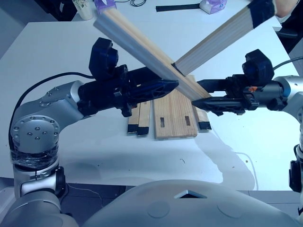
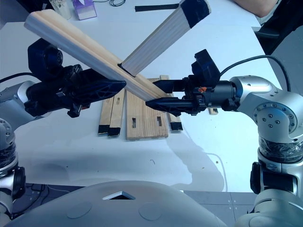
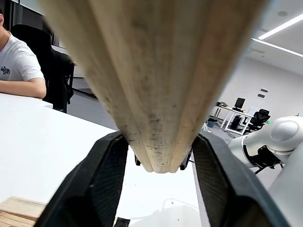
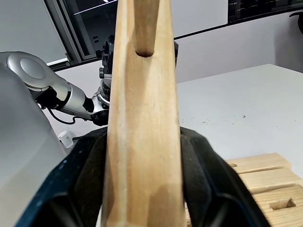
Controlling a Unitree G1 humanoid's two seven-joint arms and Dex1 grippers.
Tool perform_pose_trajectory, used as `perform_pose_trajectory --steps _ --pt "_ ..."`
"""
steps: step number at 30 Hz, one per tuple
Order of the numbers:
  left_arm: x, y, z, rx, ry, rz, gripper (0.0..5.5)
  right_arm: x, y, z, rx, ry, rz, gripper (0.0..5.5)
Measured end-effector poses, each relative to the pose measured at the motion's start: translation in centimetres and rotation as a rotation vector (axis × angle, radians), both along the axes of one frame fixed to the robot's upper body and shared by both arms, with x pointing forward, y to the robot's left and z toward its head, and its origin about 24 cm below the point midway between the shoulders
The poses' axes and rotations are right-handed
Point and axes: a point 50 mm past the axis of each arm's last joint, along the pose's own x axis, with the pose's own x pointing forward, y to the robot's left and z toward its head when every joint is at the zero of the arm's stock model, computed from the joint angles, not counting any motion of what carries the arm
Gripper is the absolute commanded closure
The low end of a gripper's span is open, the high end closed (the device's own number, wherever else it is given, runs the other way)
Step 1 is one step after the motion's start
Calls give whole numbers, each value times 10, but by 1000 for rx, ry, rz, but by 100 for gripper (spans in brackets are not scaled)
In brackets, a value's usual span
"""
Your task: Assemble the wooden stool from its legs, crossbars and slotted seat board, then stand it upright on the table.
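As fingers clamp slotted leg, capped leg abuts.

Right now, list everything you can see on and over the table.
legs: 2, pale wood, crossed in the air between the grippers
board: 1, pale wood, slotted, flat mid-table
slats: at least 3, pale wood with black ends, flat beside the board
strip: 1, black, far edge
table: 1, white
left gripper: 1, dark, shut on a leg
right gripper: 1, dark, shut on a leg
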Motion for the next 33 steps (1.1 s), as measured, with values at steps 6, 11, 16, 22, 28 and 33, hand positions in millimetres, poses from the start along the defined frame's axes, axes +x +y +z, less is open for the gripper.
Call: perform_pose_trajectory --steps 6,11,16,22,28,33 --pt "1 0 1 -9 12 20 181 -1 0 0 -4 0 10 343" --pt "2 1 1 -9 17 32 105 -1 -1 0 -15 0 15 343" --pt "-1 0 3 -17 1 12 141 -1 -1 -2 -28 8 27 343" --pt "-7 4 8 -69 -27 -20 246 -1 -1 -2 -34 8 32 344" --pt "-8 7 6 -84 -21 -20 342 -3 0 -1 -33 4 54 344" --pt "-8 8 3 -73 -37 -14 344 -3 1 -2 -38 9 56 344"
